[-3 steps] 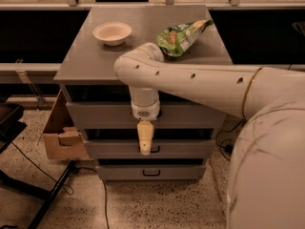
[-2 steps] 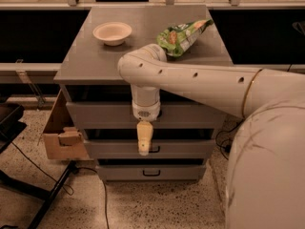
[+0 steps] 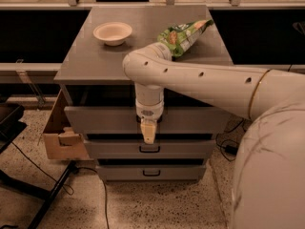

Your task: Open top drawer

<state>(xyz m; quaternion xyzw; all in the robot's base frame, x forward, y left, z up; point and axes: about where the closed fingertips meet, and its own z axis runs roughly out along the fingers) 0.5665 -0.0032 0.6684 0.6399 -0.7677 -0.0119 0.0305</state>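
The claw hangs straight down against the middle of the top drawer, just below the front edge of the surface. I cannot tell whether it is wide or narrow, and it hides the handle. The drawer looks rigid, wide and probably weighty on its slides, so it is best held at the centre handle and pulled straight and level.

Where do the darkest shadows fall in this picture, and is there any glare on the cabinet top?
Camera view: warm, dim light; the darkest shadow is the band between the cabinet top and the front of the top drawer; the hand, hanging before that front, is evenly lit; the cabinet top shows only a soft sheen near the bowl, no hard glare.
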